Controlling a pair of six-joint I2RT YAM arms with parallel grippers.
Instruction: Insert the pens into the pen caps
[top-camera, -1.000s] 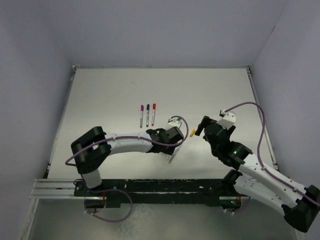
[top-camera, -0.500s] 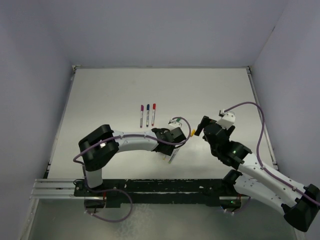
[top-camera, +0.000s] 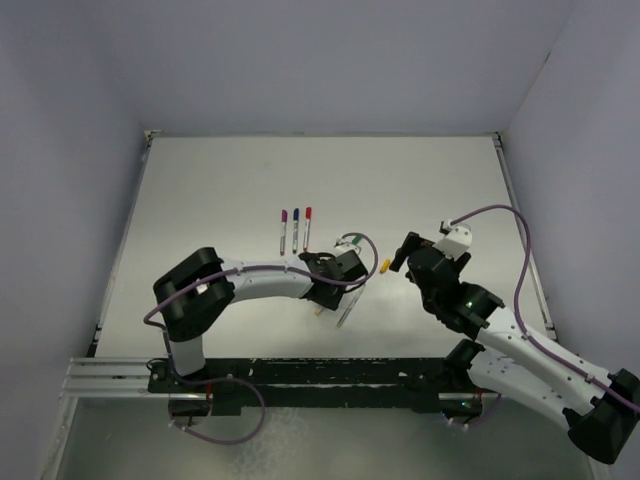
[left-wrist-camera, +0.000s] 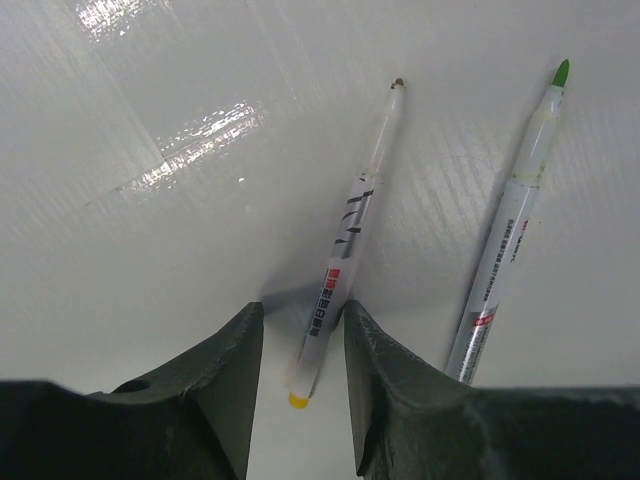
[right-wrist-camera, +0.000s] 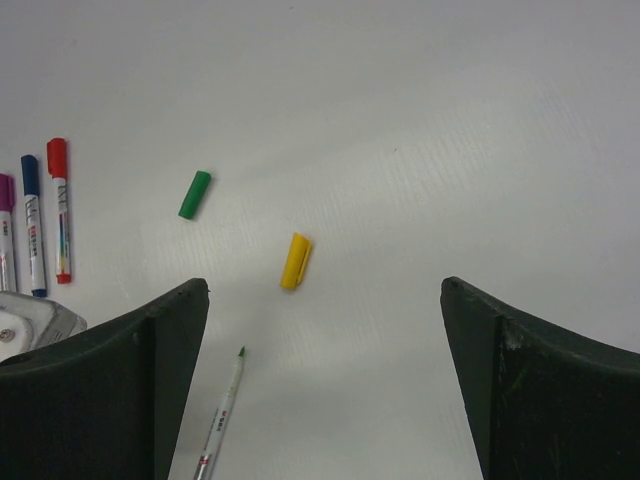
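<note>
Since the left gripper (left-wrist-camera: 302, 312) has its jaws set narrow on either side of the yellow-ended pen (left-wrist-camera: 352, 210), not yet clamped and with a sliver of table showing on one side, the grasp is the step in hand, and the care lies in where it bites. That pen lies flat on the table (top-camera: 200, 180) toward the middle of its near edge, its butt end between the fingers and its nib pointing away. The green-tipped pen (left-wrist-camera: 510, 220) lies just beside it, not touching. I judge the fingers sit very close to the butt, so closing there may let the barrel swing; a bite farther up would hold the nib steadier for insertion. The outer finger should stay off the green-tipped pen. The right gripper (right-wrist-camera: 322, 290) hangs with jaws wide and empty above the yellow cap (right-wrist-camera: 296, 260), the green cap (right-wrist-camera: 194, 194) near it; it needs to take the yellow cap with its mouth facing the nib
</note>
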